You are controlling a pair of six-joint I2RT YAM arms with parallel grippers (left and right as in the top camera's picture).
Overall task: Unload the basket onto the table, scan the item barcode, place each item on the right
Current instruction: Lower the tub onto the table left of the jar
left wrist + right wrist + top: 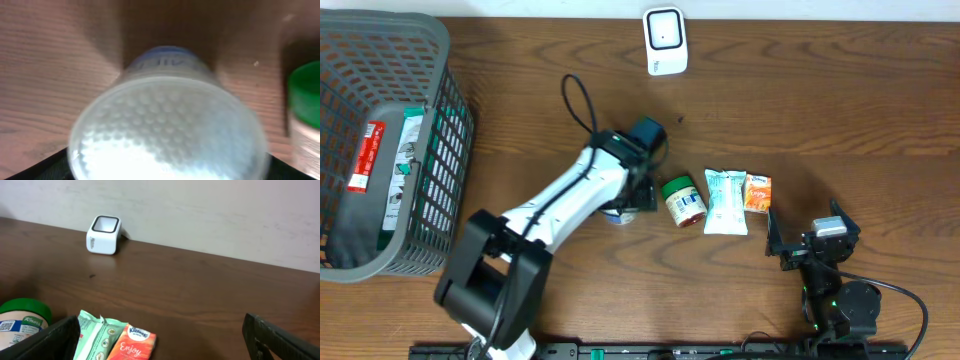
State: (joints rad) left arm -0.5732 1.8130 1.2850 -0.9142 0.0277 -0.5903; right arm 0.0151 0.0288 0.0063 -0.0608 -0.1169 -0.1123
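Observation:
A translucent white container with a blue band (167,125) lies on the table and fills the left wrist view. From overhead only a small part of the container (618,214) shows under the left wrist. My left gripper (165,172) straddles it, with a black finger (47,167) close to each side. The jaws stand wide; contact cannot be made out. The white scanner (665,40) stands at the table's far edge, and the scanner (103,234) is also in the right wrist view. My right gripper (812,240) rests open near the front edge with nothing between its fingers (280,337).
A green-lidded jar (683,201), a green tissue pack (725,200) and an orange Kleenex pack (757,192) lie in a row right of the container. A grey basket (440,60) holding packaged items stands at the left.

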